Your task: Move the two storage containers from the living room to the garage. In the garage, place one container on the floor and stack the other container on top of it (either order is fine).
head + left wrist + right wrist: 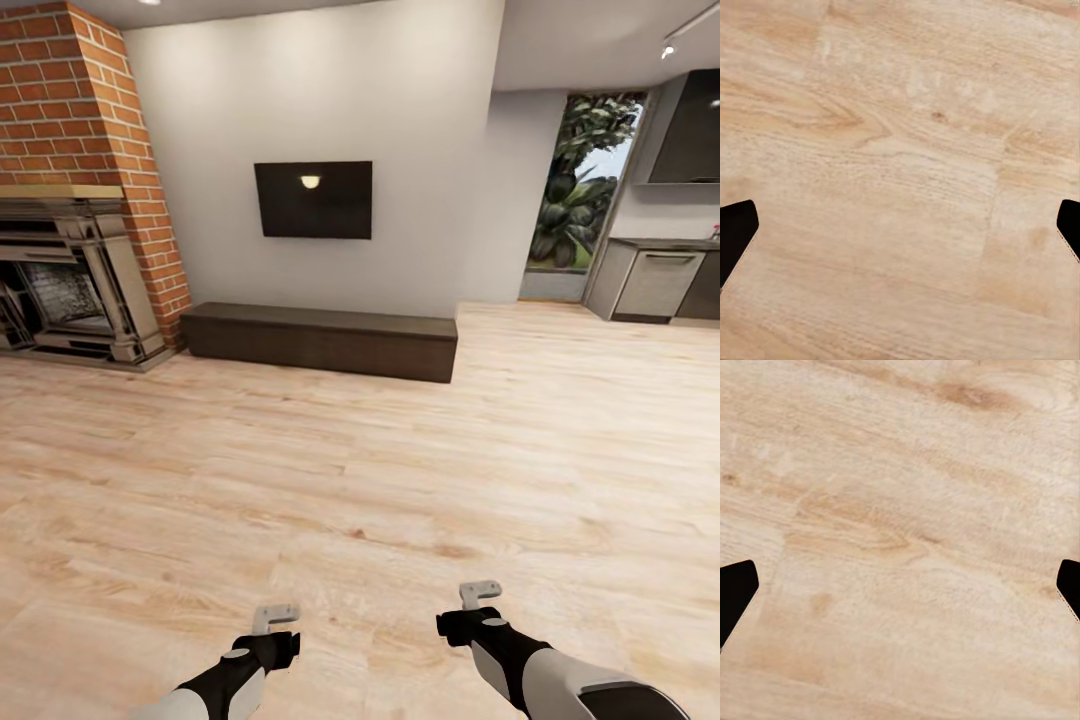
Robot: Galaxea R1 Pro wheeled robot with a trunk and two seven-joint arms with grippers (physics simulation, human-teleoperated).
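Setting: a room with a light wood-plank floor (360, 470), a brick fireplace (70, 220) at the head view's left, a dark wall-mounted screen (313, 199) on a pale wall, and a long low dark bench (320, 340) beneath it.
Background, right: a grey kitchen cabinet (655, 285) and a tall window with foliage (580, 185) beyond the open floor.
Left pincer (276, 617): held low over the planks at the end of a black-and-white forearm; in its wrist view the two dark fingertips (736, 232) sit at opposite edges with bare wood between them, so the jaws stand spread wide and hold nothing.
Right pincer (480, 594): likewise low over the floor; its wrist view shows the fingertips (736, 589) far apart with wood grain between, jaws parted and empty.
Task objects: no red-orange storage container appears in these views; their location cannot be told from here.
Progress (judgement): the task looks to be at its start or in a search phase, since neither pincer carries a bin and the dark concrete of the garage is not in sight.
Remaining (judgement): finding both containers, carrying each to the garage, setting one down, stacking the other on top.
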